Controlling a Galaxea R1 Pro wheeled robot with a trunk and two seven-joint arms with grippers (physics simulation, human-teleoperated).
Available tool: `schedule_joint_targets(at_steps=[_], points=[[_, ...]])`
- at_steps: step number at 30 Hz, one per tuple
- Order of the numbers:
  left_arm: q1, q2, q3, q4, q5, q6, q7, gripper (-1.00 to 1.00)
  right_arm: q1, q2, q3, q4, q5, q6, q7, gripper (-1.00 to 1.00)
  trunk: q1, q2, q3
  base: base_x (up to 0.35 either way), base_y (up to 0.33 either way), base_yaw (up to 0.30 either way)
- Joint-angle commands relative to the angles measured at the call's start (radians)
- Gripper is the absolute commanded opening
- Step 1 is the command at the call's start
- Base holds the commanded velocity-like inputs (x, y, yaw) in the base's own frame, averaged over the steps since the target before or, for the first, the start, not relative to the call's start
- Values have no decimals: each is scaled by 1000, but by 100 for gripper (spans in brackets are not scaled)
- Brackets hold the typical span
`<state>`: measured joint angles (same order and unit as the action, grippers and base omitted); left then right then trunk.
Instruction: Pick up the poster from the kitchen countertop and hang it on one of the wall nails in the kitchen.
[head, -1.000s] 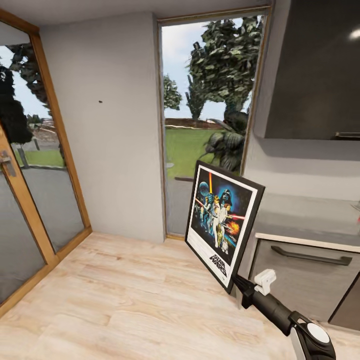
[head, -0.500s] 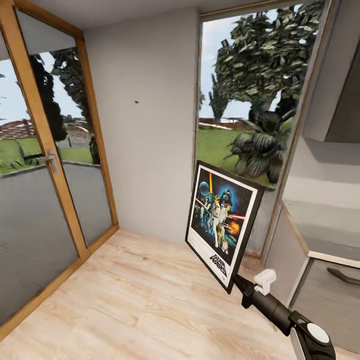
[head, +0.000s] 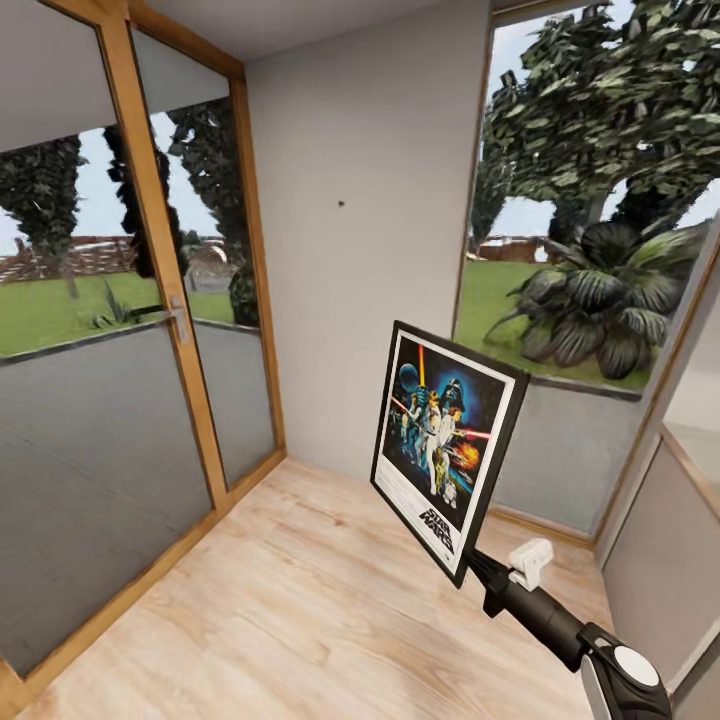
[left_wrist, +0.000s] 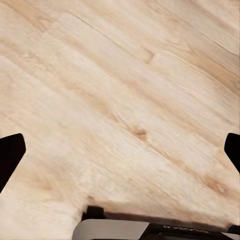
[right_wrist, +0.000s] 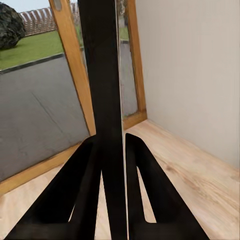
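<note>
A: You've got the poster (head: 445, 448) up in the air at the centre of the head view, leaning to one side, its picture facing the camera. Your right pincer (head: 478, 572) bites the bottom corner at about 5 o'clock of the frame.

B: And the grip itself?

A: Clamped tight. In the right wrist view your two black fingers (right_wrist: 145, 200) sit hard against either side of the poster (right_wrist: 106, 100), which you see edge-on as a dark slab running straight up between them.

B: Where's the nail?

A: A tiny dark speck, the wall nail (head: 340, 205), sits on the pale grey wall (head: 370, 280) at about 11 o'clock from the poster's top edge, well apart from it and higher up.

B: What surrounds you?

A: A wood-framed glass door (head: 150, 330) at 9 o'clock with a metal handle (head: 178, 312), a tall window (head: 590, 220) at 2 o'clock with trees and a big leafy plant outside. Light plank floor (head: 280, 600) below.

B: Your left side?

A: The left pincer (left_wrist: 120, 155) is spread wide; in the left wrist view its fingertips (left_wrist: 10, 155) show at opposite edges with bare floor planks (left_wrist: 125, 100) between them, nothing held.

B: Any desk in sight?

A: A grey cabinet side (head: 660, 570) at 4 o'clock of the head view; I can't tell more of it.
</note>
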<state>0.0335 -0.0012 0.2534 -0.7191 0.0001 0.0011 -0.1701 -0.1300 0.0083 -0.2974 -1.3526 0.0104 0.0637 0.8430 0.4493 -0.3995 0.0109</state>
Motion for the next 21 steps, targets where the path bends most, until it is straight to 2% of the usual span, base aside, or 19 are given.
schedule_joint_targets(at_steps=[1, 21], points=[[0, 0, 3, 0, 0, 0, -6, 100, 0, 1, -3, -1, -1, 8, 8, -100, 1, 0, 0, 195, 321, 53], [0, 0, 3, -5, 0, -1, -6, 100, 0, 1, -3, 0, -1, 8, 10, -100, 1, 0, 0, 195, 321, 6]])
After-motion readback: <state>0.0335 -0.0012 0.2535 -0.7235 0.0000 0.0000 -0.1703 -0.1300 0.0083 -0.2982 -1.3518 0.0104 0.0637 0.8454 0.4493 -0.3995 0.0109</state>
